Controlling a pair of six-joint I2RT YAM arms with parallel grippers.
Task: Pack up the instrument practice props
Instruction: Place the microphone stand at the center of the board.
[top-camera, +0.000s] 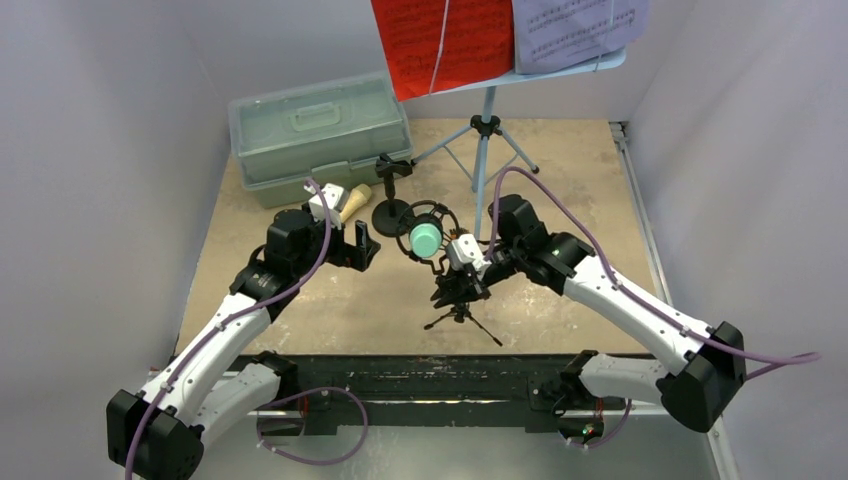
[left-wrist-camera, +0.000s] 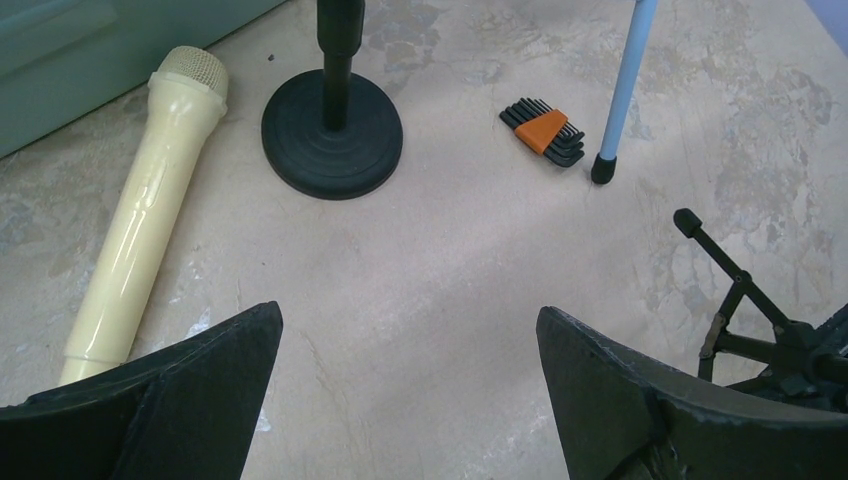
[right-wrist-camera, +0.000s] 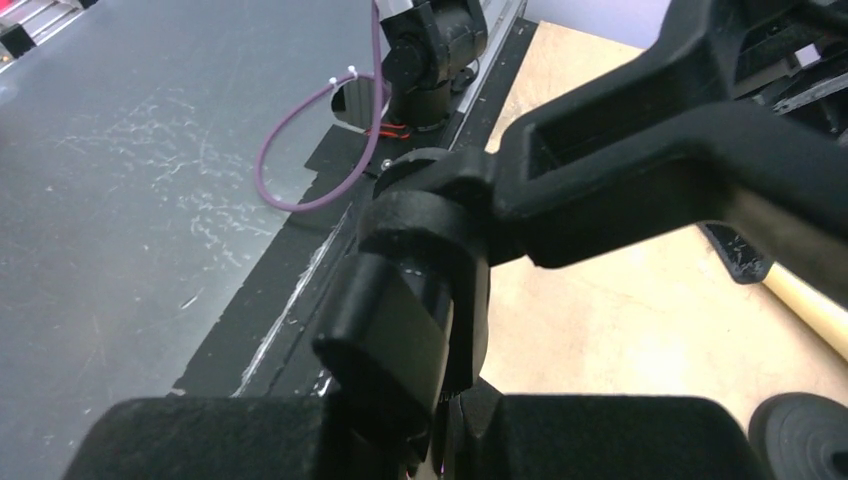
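Note:
A teal microphone (top-camera: 425, 239) sits in the ring top of the black tripod mic holder (top-camera: 461, 318), whose legs are near the table's front middle. My right gripper (top-camera: 459, 287) is shut on this holder's stem (right-wrist-camera: 420, 290), which fills the right wrist view. My left gripper (top-camera: 365, 245) is open and empty, well above bare table (left-wrist-camera: 410, 340). The tan microphone (left-wrist-camera: 150, 210) lies to its left, and the round-base mic holder (left-wrist-camera: 332, 135) stands just beyond. The light-blue music rack (top-camera: 487, 150) stands at the back with a red sheet (top-camera: 440, 40) and a purple sheet (top-camera: 575, 30).
A pale green plastic case (top-camera: 320, 135), lid shut, stands at the back left. A black and orange hex key set (left-wrist-camera: 545, 130) lies by a rack leg (left-wrist-camera: 620, 90). Grey walls close in both sides. A black rail (top-camera: 420, 385) runs along the front edge.

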